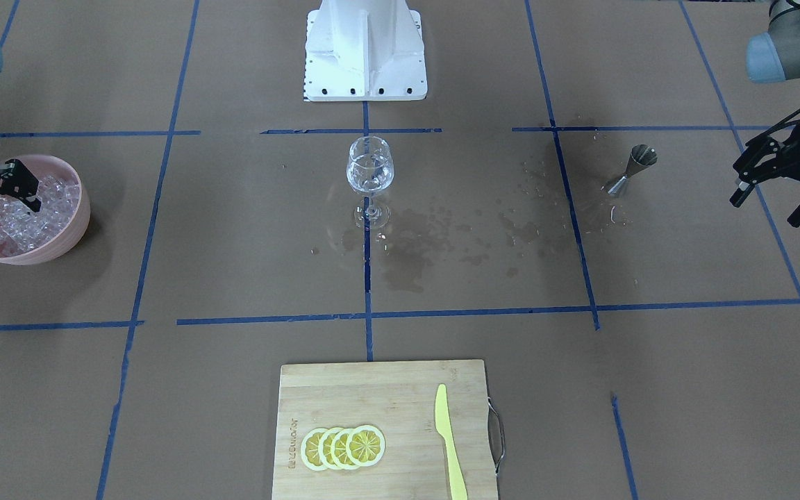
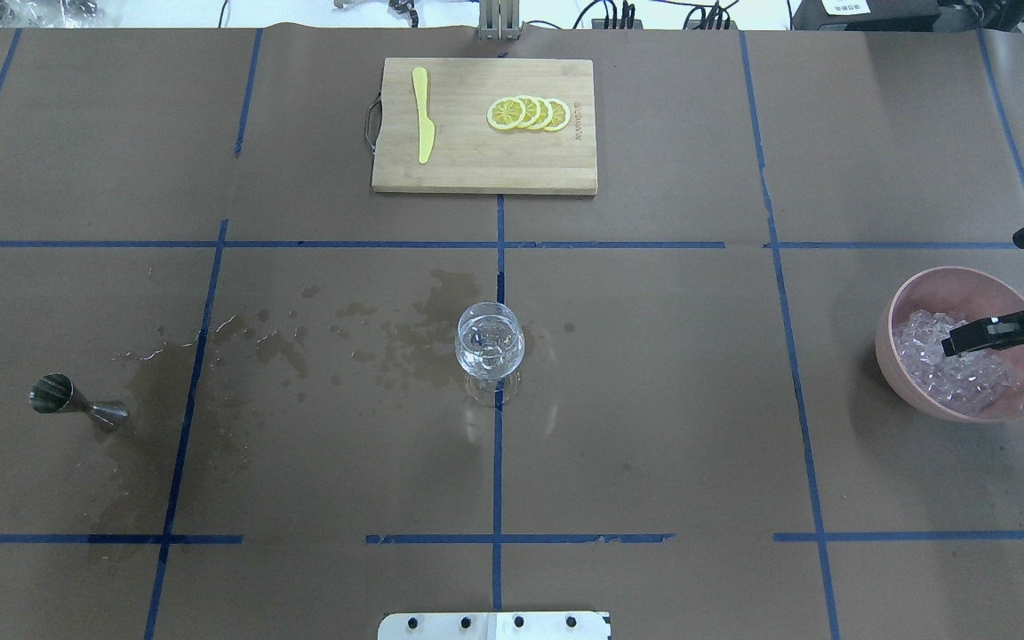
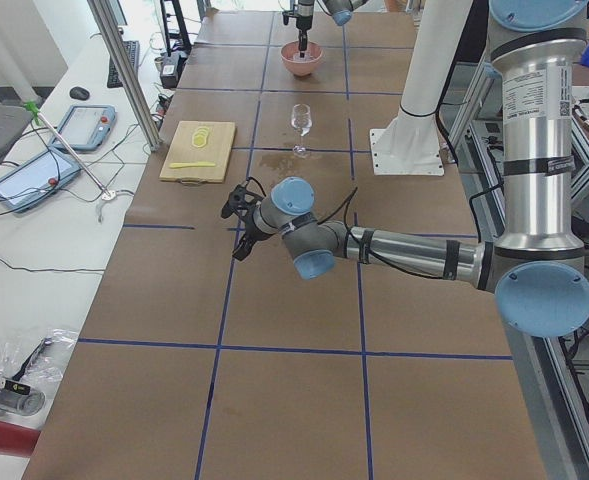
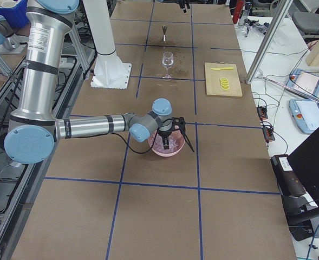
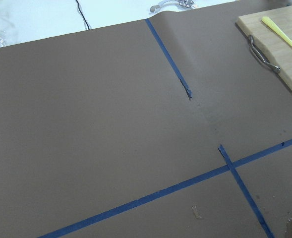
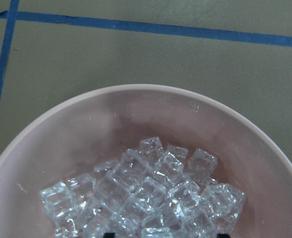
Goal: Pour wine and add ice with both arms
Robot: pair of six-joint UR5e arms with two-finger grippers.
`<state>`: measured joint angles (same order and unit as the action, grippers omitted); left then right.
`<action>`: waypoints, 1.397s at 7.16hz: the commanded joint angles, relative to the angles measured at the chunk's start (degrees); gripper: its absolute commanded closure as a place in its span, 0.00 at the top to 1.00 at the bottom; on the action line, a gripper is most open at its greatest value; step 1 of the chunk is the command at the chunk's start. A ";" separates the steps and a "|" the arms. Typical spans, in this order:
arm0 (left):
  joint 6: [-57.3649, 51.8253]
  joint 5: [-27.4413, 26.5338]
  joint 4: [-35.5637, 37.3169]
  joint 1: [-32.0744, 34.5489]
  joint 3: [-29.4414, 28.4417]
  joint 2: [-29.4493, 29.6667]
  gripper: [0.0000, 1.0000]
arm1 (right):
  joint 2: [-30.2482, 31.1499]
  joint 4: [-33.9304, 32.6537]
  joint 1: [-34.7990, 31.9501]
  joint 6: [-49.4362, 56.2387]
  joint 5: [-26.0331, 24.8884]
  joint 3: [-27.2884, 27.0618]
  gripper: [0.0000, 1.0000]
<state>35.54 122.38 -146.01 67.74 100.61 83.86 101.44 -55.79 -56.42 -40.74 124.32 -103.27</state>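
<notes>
A wine glass [image 1: 370,170] stands at the table's middle with a little colourless wine in it; it also shows in the overhead view [image 2: 490,342]. A steel jigger [image 1: 632,170] stands to the robot's left. A heap of clear ice cubes [image 1: 28,219] fills a pink bowl [image 1: 70,236]. My right gripper [image 1: 7,198] hangs open over the ice, with one finger [image 2: 979,336] down among the cubes and nothing held. The right wrist view shows the ice [image 6: 146,193] close below. My left gripper [image 1: 769,208] is open and empty, raised to the left of the jigger.
Wet spill patches [image 1: 428,239] darken the brown paper between glass and jigger. A wooden cutting board [image 1: 344,389] with lemon slices [image 1: 343,446] and a yellow knife [image 1: 450,444] lies at the table's far edge. The white robot base [image 1: 365,48] stands behind the glass.
</notes>
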 commanded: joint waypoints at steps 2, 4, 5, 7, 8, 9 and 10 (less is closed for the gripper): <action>0.32 -0.04 -0.06 0.19 0.81 -0.27 1.00 | 0.42 0.07 -0.09 -0.13 0.65 -0.96 0.00; 0.32 0.14 -0.68 0.20 3.09 -2.02 1.00 | 0.60 -0.81 -0.27 -0.22 1.36 -5.69 0.00; 0.49 0.57 -1.38 0.20 4.67 -2.99 1.00 | -0.18 -2.55 -2.36 -0.22 5.62 -7.80 0.00; 5.05 1.10 1.84 -0.33 5.30 -2.21 0.95 | -8.06 -10.87 -4.92 -3.01 8.65 -10.89 0.00; 4.98 4.15 4.91 -0.77 6.08 -1.51 0.98 | -13.50 -13.70 -4.93 -7.91 8.57 -11.07 0.00; 4.71 5.05 5.90 -0.77 6.53 -1.59 0.99 | -17.64 -14.43 -3.88 -14.39 8.22 -11.16 0.00; 2.28 5.06 8.96 -1.03 6.62 -1.50 0.99 | -20.55 -14.44 -1.00 -20.90 7.87 -12.38 0.00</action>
<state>39.68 126.79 -140.12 66.97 106.91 82.22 85.27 -69.45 -59.91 -53.93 132.54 -114.60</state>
